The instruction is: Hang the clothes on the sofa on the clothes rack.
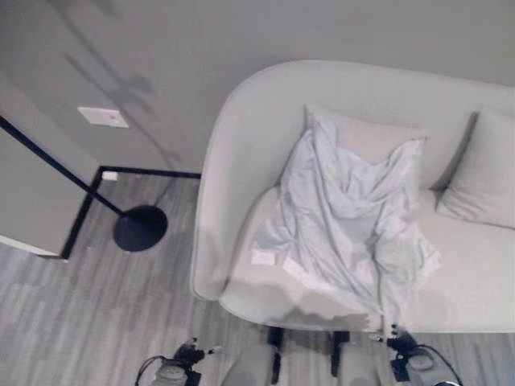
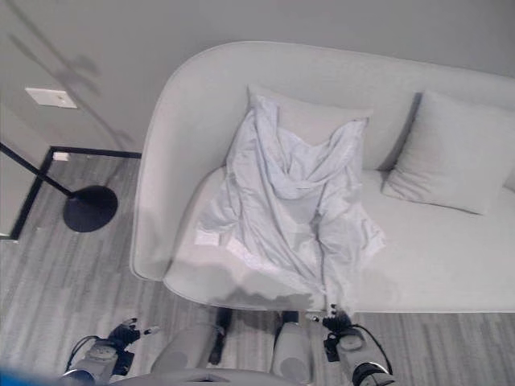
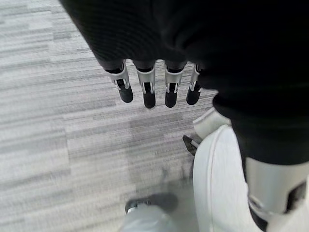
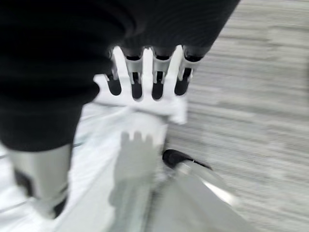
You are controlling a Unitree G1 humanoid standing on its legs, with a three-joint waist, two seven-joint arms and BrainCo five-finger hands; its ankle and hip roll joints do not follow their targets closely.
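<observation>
The shirt [image 2: 294, 213] is spread down the sofa [image 2: 451, 265] toward its front edge, nearest the slack, empty right hand [image 2: 336, 324].

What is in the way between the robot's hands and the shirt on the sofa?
Nothing visible. The pale shirt lies spread on the sofa, its hem near the front edge, just ahead of the right hand. The left hand hangs lower left.
</observation>
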